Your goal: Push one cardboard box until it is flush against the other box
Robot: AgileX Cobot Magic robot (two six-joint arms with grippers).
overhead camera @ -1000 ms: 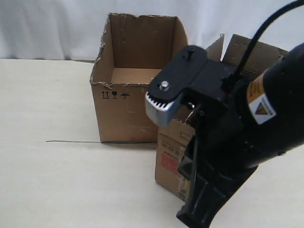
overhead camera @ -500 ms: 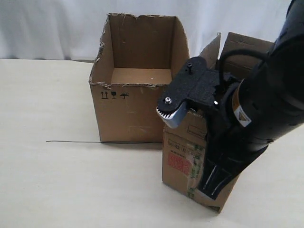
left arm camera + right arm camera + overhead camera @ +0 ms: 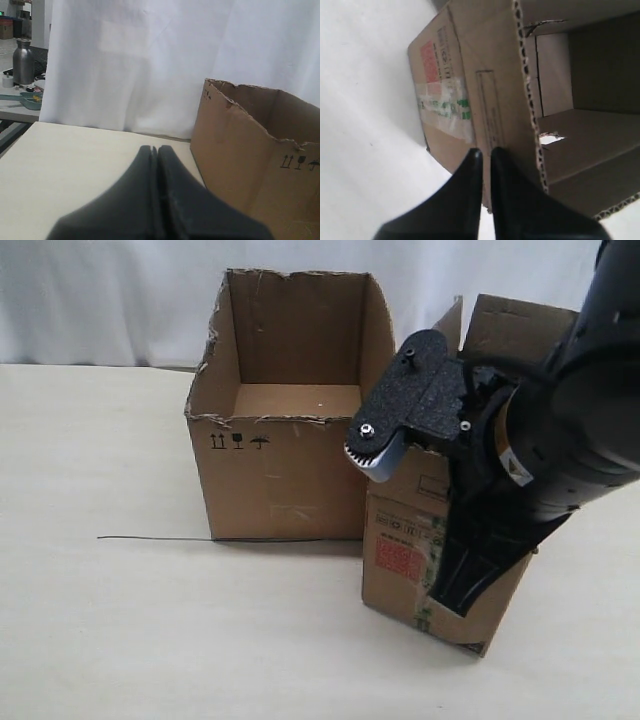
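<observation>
The cardboard box (image 3: pixel 400 525), narrow with a red label (image 3: pixel 397 560) and green-printed tape, stands at the right. Its left side is close beside the right wall of the other box (image 3: pixel 270 480); whether they touch I cannot tell. The other box is wide, with a ragged rim and black symbols, and also shows in the left wrist view (image 3: pixel 240 150). My right gripper (image 3: pixel 455 598) points down across the narrow box's front face, shut and holding nothing. In the right wrist view the right gripper (image 3: pixel 483 150) lies against the cardboard box (image 3: pixel 485 60) near its open top. My left gripper (image 3: pixel 154 148) is shut and empty, short of the wide box.
A thin black wire (image 3: pixel 155 538) lies on the pale table (image 3: pixel 120 620) left of the wide box. A white curtain (image 3: pixel 100 300) hangs behind. A metal bottle (image 3: pixel 22 61) stands on a distant bench.
The narrow box has slid right and back, from in front of the wide box's corner to beside its right wall. My right arm moved the same way with it.
</observation>
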